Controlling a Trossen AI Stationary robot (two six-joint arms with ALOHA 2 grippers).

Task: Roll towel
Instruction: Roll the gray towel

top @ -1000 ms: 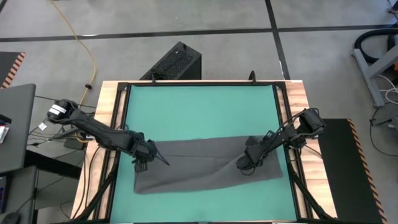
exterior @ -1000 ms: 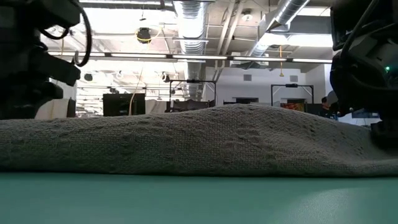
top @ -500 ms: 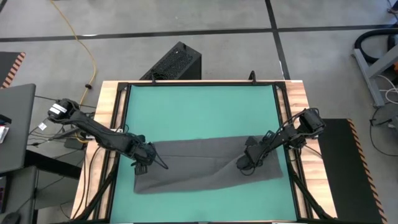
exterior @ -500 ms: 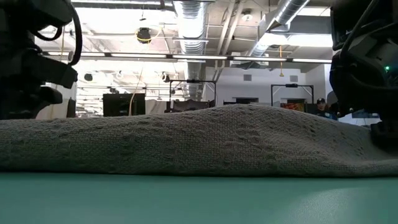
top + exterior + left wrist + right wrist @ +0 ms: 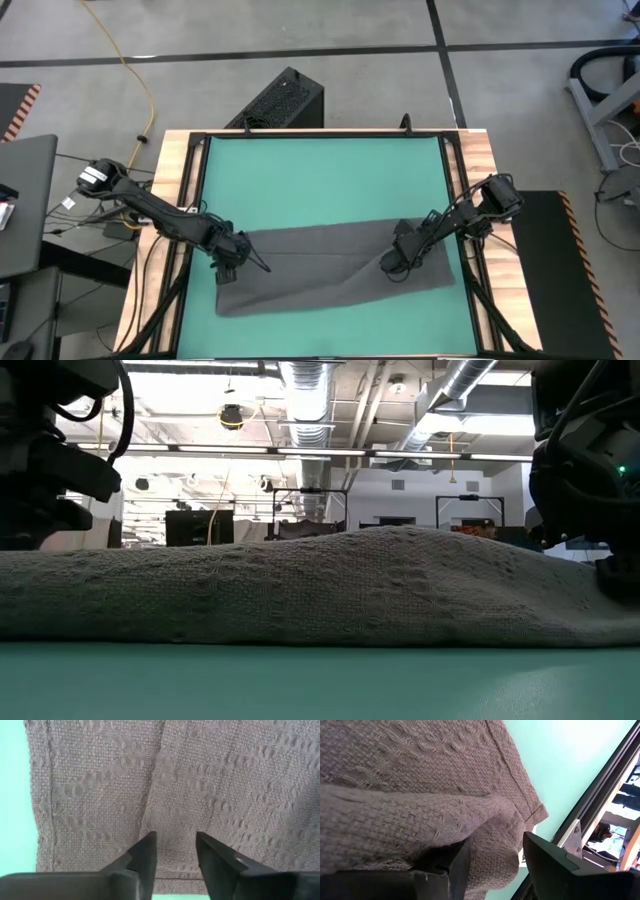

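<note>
The dark grey towel (image 5: pixel 330 268) lies spread on the near half of the green mat (image 5: pixel 320 180), with a low hump in the low view (image 5: pixel 400 550). My left gripper (image 5: pixel 228 267) stands over the towel's left end, its fingers open a little and pointing down (image 5: pixel 175 840). A crease (image 5: pixel 152 785) runs toward the gap between them. My right gripper (image 5: pixel 392 266) is on the towel's right part, half open around a raised bunch of cloth (image 5: pixel 495 851). The towel's white tag does not show plainly. My left gripper's fingertips (image 5: pixel 147 845) stand over the towel near its left near corner; I cannot tell whether they touch it. My right gripper has a raised fold of the towel (image 5: pixel 492 817) between its two fingers, coming from above and slanting down. The cloth bulges up between the fingers, and the rest of the towel lies on the mat.
The mat's far half (image 5: pixel 320 170) is bare green. Black rails and wooden side strips (image 5: pixel 470 170) frame the mat. A black box (image 5: pixel 280 100) stands on the floor beyond the far edge. The towel's near edge (image 5: pixel 330 300) lies close to the mat's near edge.
My left gripper has gone a little toward the table's near left corner, over the towel's left end. My right gripper has kept still, but the towel's left part has shifted a little toward the near edge.
</note>
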